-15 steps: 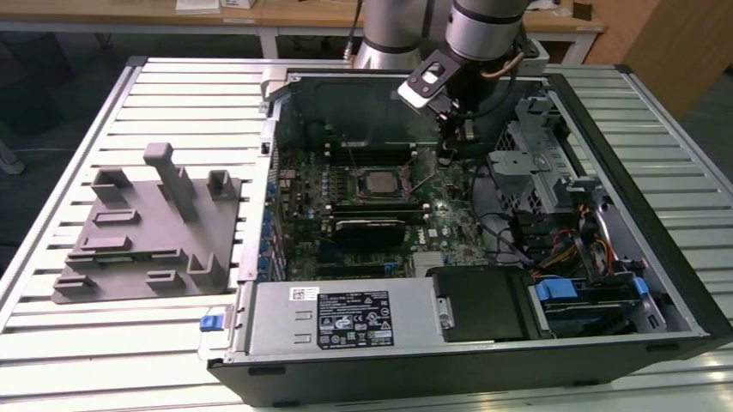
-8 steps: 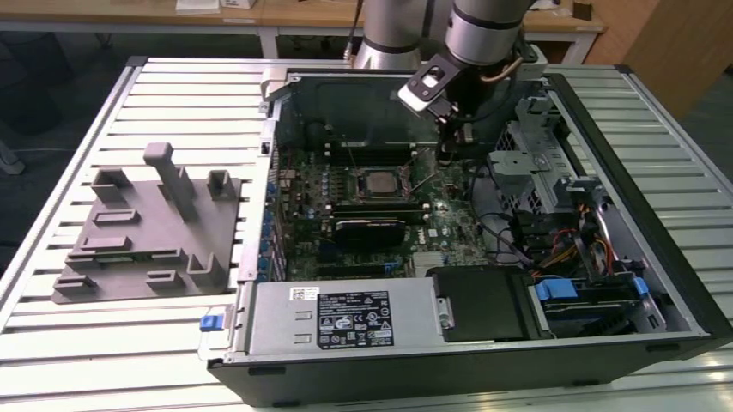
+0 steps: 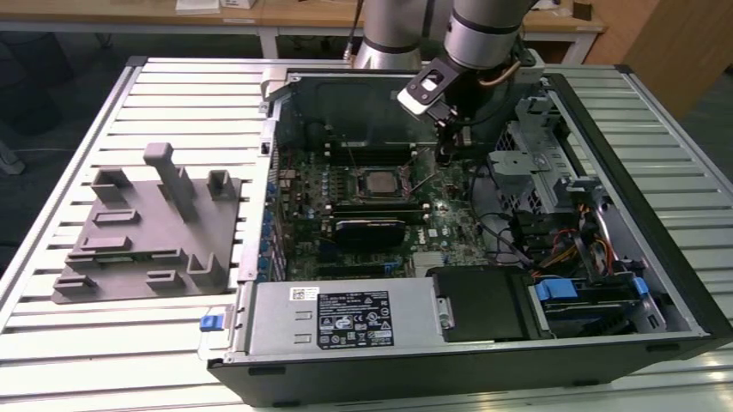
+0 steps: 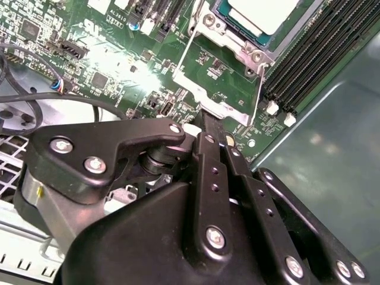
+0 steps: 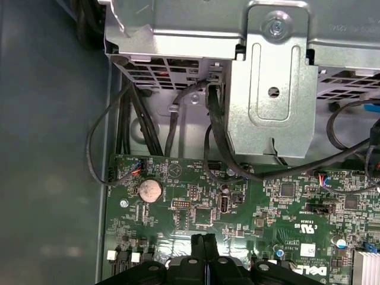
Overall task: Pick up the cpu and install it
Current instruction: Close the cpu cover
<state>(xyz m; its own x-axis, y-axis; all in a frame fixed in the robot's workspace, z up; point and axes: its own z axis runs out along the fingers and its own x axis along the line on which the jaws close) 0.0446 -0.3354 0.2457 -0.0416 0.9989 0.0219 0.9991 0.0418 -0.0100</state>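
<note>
The cpu (image 3: 378, 182) lies flat in the motherboard socket, silver top up, inside the open computer case. In the second wrist view the cpu (image 4: 261, 13) sits within the metal socket frame (image 4: 221, 102), a thin wire lever running beside it. My gripper (image 3: 445, 153) hangs over the board a little toward the exterior view's right of the socket. Its black fingers (image 5: 200, 252) are pressed together, with nothing between them. In the second wrist view the gripper (image 4: 206, 117) ends just off the socket frame's edge, apart from the chip.
A grey plastic fixture block (image 3: 149, 232) stands on the slatted table at the exterior view's left. Memory slots (image 4: 320, 53), black cables (image 5: 214, 127), a metal drive cage (image 5: 270, 89) and a coin battery (image 5: 149, 189) surround the gripper. The power supply (image 3: 343, 316) fills the case's near side.
</note>
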